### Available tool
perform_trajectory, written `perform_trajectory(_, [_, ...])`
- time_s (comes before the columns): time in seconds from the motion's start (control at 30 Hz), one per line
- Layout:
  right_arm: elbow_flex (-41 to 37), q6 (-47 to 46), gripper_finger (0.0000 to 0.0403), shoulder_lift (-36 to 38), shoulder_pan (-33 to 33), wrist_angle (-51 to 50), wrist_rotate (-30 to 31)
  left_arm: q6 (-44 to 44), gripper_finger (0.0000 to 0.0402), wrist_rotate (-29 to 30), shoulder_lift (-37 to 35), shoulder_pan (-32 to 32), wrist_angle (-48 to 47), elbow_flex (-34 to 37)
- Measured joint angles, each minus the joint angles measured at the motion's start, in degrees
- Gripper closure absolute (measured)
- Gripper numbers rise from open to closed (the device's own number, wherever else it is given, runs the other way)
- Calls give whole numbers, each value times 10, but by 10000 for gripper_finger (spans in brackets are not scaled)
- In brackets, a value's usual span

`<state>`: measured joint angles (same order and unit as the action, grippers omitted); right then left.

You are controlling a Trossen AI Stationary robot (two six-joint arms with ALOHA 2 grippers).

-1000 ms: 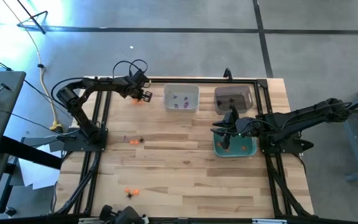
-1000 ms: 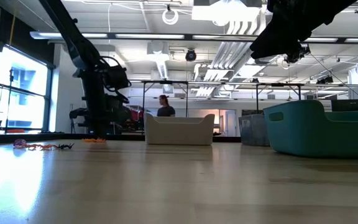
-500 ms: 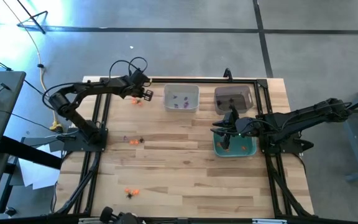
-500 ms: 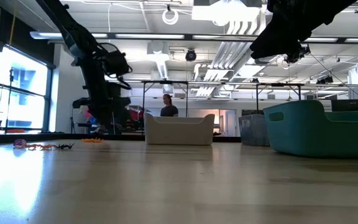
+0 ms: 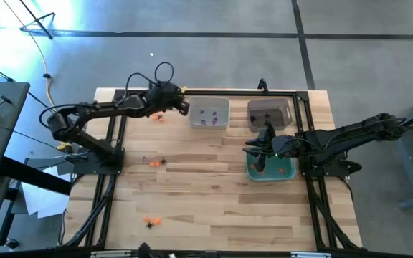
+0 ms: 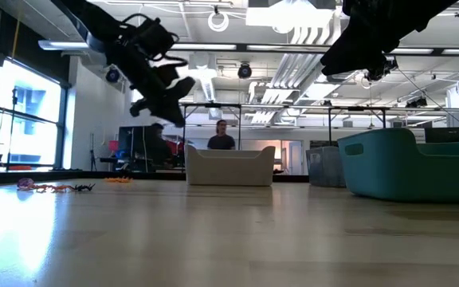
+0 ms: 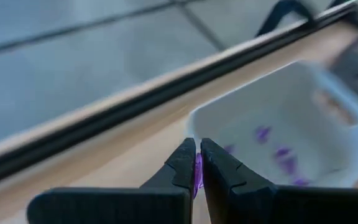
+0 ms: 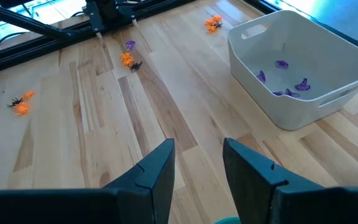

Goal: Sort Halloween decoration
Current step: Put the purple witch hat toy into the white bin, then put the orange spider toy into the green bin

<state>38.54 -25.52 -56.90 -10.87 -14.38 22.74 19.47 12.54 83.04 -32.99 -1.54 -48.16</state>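
Left gripper (image 7: 196, 163) pinches a purple trinket (image 7: 197, 174) just beside the white bin (image 5: 209, 112), prob. to drop it w/ the other purple ones. Right gripper (image 8: 199, 163) waits spread over the teal bin (image 5: 271, 170). Orange and black trinkets (image 5: 153, 163) lie on the table (image 5: 214, 208).

No readable text (labels neither) anywhere.
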Motion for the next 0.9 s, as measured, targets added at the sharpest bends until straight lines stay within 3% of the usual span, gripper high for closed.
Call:
perform_trajectory(0.27, [0, 0, 269, 0, 0, 0, 0, -26, 394, -12, 44, 39, 122, -1])
perform_trajectory(0.53, [0, 0, 269, 0, 0, 0, 0, -21, 391, -32, 66, 40, 150, -1])
perform_trajectory(0.9, [0, 0, 269, 0, 0, 0, 0, -16, 329, -32, 63, 40, 149, -1])
